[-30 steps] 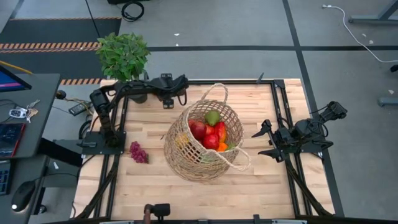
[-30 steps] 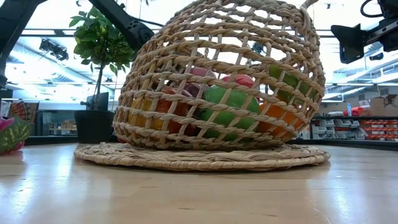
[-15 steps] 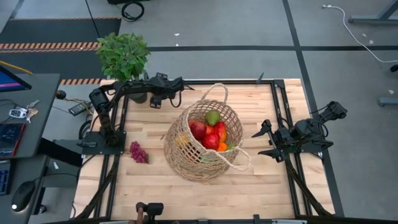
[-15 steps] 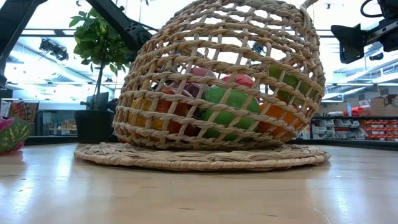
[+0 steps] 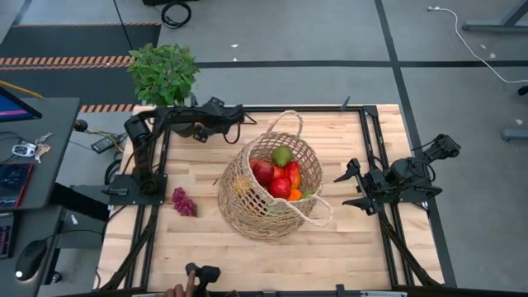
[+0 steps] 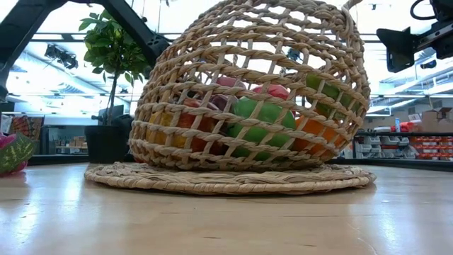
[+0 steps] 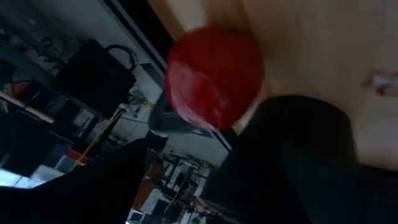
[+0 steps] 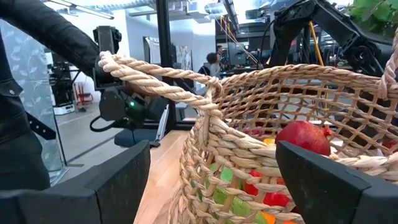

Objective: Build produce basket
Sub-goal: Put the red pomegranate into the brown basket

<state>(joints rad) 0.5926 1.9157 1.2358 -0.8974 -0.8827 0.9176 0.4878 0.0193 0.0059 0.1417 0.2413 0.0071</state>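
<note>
- Fingers of the left gripper (image 5: 238, 116) sit at the table's far edge in the high view, by the plant pot, well short of the large round tan open-weave wicker basket (image 5: 244, 208); whether they are parted cannot be told from above. A dark purple grape cluster (image 5: 182, 201) lies apart, near the left arm's base.
- Low view: the basket lies tipped on a flat woven mat (image 6: 226, 178), with red, orange and green toy produce (image 6: 256, 117) showing through the weave.
- Left wrist view: 2 dark fingers (image 7: 308, 155) clamp a round glossy red toy fruit (image 7: 214, 78). Judged from this, the basket's mouth lies forward-right of it.
- Right wrist view: the right gripper (image 8: 211, 180) is spread wide and empty, facing the basket's loop handle (image 8: 155, 78).
</note>
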